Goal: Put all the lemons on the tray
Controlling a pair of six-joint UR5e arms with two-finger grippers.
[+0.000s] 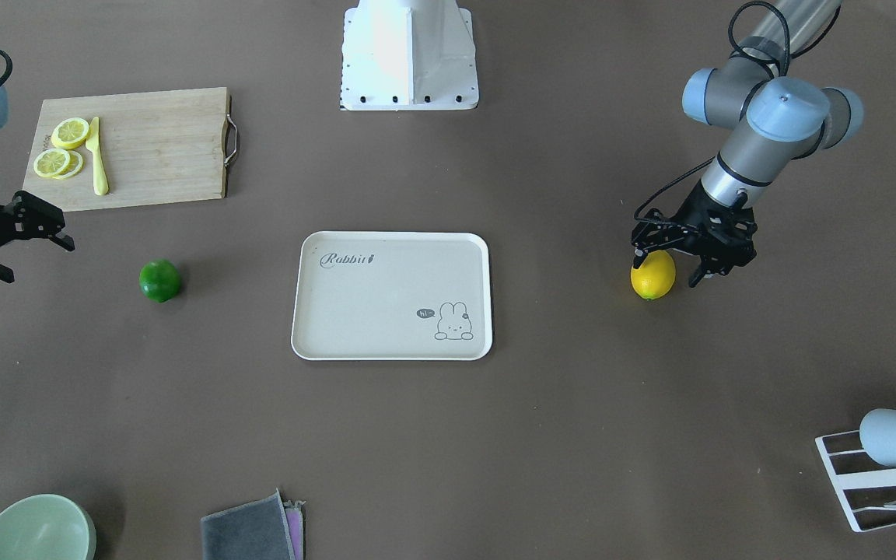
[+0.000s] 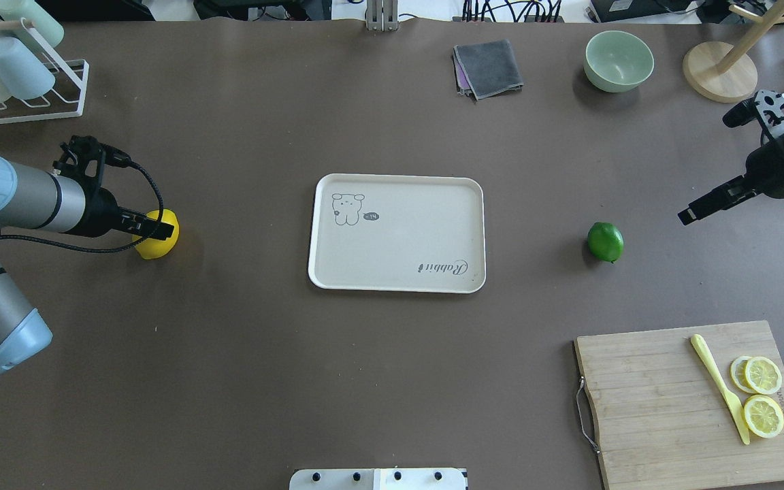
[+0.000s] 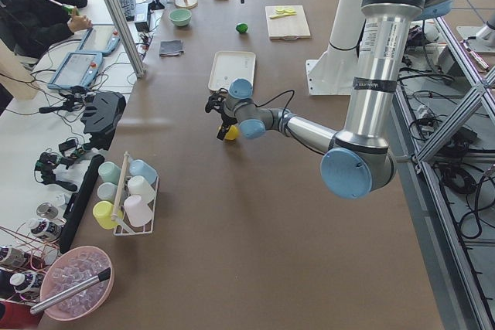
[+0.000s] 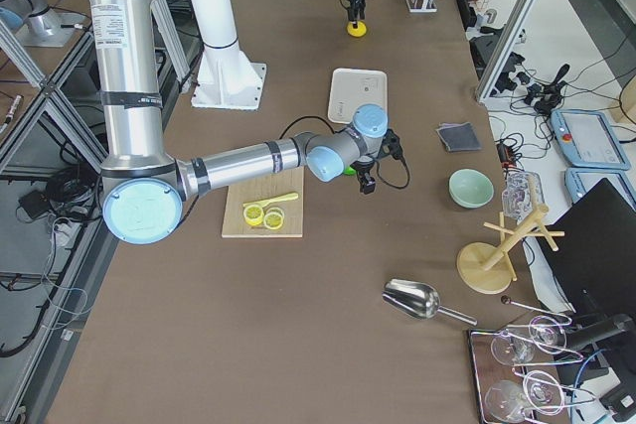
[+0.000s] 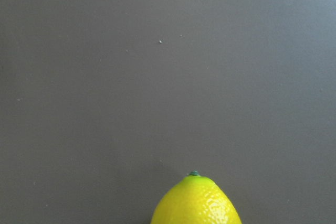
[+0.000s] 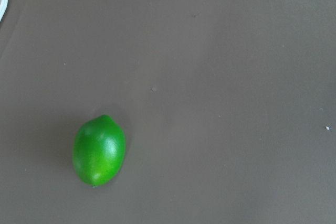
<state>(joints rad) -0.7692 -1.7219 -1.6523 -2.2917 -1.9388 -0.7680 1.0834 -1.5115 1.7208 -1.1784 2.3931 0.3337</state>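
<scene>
- The left gripper [image 1: 666, 267] is seen pointed down at the table [image 1: 557, 435], its two fingers spread apart.
- The yellow lemon [image 1: 652, 274] is straddled by those fingers; in the front-facing view a gap shows on at least one side, so it is not clamped.
- In the left wrist view only the lemon's upper end with its small green tip is shown at the bottom edge; the fingers are not seen there.
- The yellow lemon is rested on the table, well apart from the tray [image 1: 386, 303], on the robot's left side.
- The right gripper [image 1: 40, 263] is held with its fingers wide apart and nothing between them.
- The green lemon [image 1: 159, 280] is laid on its side on the table between the right gripper and the tray, touched by neither.
- The cream tray, marked with "Rabbit" script and a bunny drawing, is set flat at the table's middle, between the two lemons.
- A wooden cutting board [image 1: 152, 148] is placed near the right gripper, toward the robot's side; lemon slices [image 1: 67, 148] and a yellow knife [image 1: 96, 159] are laid on it.
- At the operators' edge, a pale green bowl [image 1: 32, 533], a folded grey cloth [image 1: 250, 533] and a white cup rack [image 1: 845, 474] are found.
</scene>
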